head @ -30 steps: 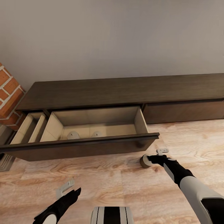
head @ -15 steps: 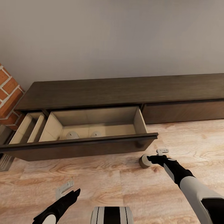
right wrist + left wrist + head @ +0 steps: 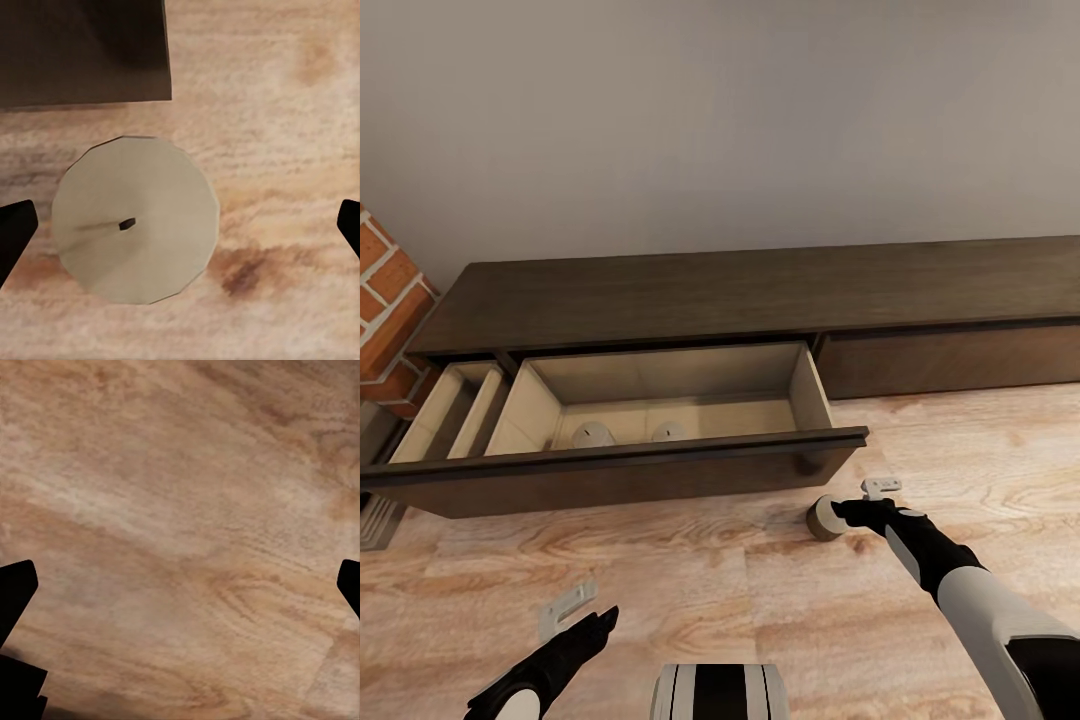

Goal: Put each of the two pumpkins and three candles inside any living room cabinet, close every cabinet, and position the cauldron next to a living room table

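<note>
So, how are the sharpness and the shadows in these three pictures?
Head view: sharp, flat even light, the open drawer dim inside, a soft shadow under its front. Right wrist view: the candle is crisp, with a dark smudge on the floor beside it. Left wrist view: wood grain soft and slightly blurred.

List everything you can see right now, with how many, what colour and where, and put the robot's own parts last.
cabinet: one, dark brown, against the wall, drawer pulled open.
candles in drawer: two, grey-olive, on the pale drawer floor.
candle on floor: one, grey-olive, upright by the drawer's front corner.
brick column: one, red, past the cabinet's left end.
floor: light wood.
wall: grey.
left gripper: black, open over bare floor.
right gripper: black, open, straddling the floor candle.
</note>
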